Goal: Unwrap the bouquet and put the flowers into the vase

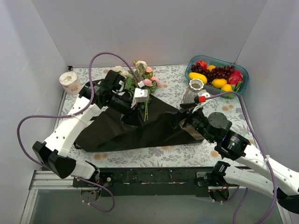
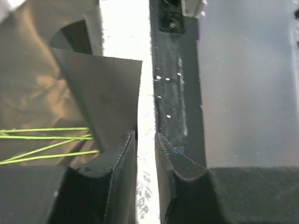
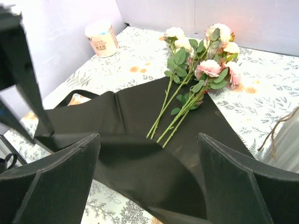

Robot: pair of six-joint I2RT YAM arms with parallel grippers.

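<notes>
Flowers (image 3: 210, 67), pink and cream on green stems, lie loose on spread black paper (image 3: 140, 158), blooms pointing away from me. My right pincer (image 3: 148, 137) hangs spread wide over the paper, holding nothing. My left pincer (image 2: 145, 137), fingers barely parted and empty, sits beside the stems.

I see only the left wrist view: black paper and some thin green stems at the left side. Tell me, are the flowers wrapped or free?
Observer: Free. The flowers lie loose on top of the black paper, which is spread open.
Operator: Where is the vase?
Observer: The vase stands upright by the paper's right end, with no flower in it.
Operator: And the other arm?
Observer: The right gripper is wide open above the paper and holds nothing.
</notes>
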